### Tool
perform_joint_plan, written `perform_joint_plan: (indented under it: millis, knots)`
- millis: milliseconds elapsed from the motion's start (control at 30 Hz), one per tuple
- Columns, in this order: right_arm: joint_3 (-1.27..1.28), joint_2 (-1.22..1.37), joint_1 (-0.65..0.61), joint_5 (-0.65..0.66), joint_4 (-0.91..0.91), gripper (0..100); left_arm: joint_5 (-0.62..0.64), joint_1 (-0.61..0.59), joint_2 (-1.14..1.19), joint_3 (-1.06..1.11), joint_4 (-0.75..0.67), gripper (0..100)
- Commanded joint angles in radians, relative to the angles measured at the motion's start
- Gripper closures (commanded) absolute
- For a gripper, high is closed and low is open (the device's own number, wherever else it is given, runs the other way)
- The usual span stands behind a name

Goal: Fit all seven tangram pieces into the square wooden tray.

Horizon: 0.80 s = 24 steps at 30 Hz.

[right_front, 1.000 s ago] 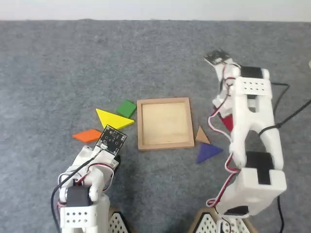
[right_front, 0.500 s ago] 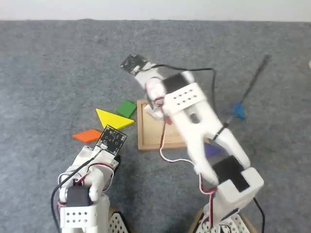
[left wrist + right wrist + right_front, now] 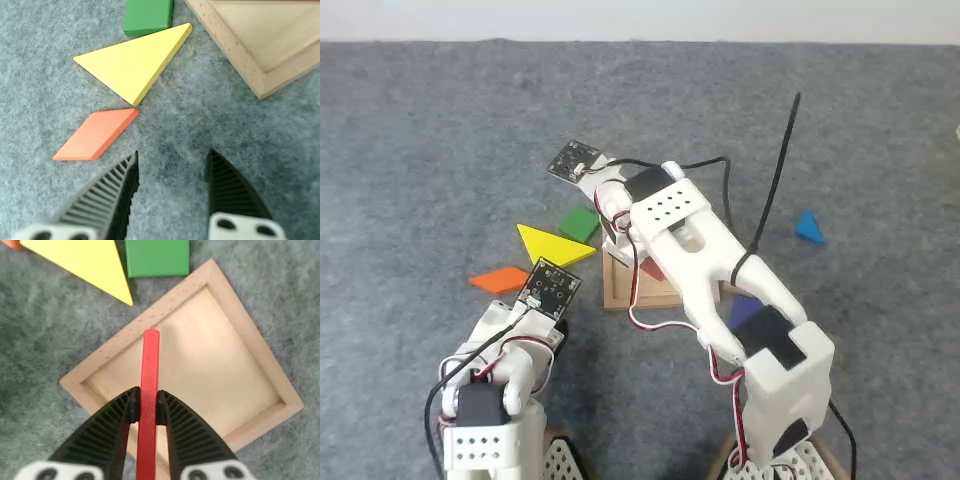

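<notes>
My right gripper (image 3: 147, 400) is shut on a red piece (image 3: 150, 360) held on edge above the square wooden tray (image 3: 125, 337), near its corner. In the high view the right arm (image 3: 670, 215) reaches across the tray (image 3: 610, 285) and hides most of it. A green square (image 3: 580, 223), a yellow triangle (image 3: 555, 245) and an orange parallelogram (image 3: 500, 280) lie left of the tray. My left gripper (image 3: 172, 165) hangs open over bare carpet, close to the orange parallelogram (image 3: 95, 135) and yellow triangle (image 3: 132, 62). A purple triangle (image 3: 745, 310) peeks out beside the right arm.
A small blue triangle (image 3: 809, 227) lies alone on the grey carpet far right of the tray. A black cable (image 3: 775, 190) arcs up from the right arm. The left arm (image 3: 545, 290) stands near the front, left of the tray.
The right arm has swung from the right side of the table leftward over the tray, carrying the red piece. The blue triangle has come into sight. The left arm has kept still.
</notes>
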Motion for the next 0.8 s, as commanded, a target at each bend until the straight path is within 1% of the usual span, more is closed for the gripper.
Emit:
perform_joint_plan:
  millis: [0,267,433,500,767]
  knots:
    - [-0.060,0.007,0.051,0.035,-0.054,93.5,0.006,0.000,-0.006,-0.005,0.005,79]
    - [-0.061,0.053,0.163,0.046,-0.193,88.3,0.006,0.000,-0.006,-0.005,0.005,79]
    - [-0.061,0.028,0.209,0.046,-0.194,83.3,0.006,0.000,-0.006,-0.005,0.005,79]
    - [-0.057,0.004,0.216,0.046,-0.153,82.8,0.006,0.000,-0.006,-0.005,0.005,79]
    - [-0.055,-0.074,0.214,0.040,0.153,82.9,0.006,0.000,-0.006,-0.005,0.005,79]
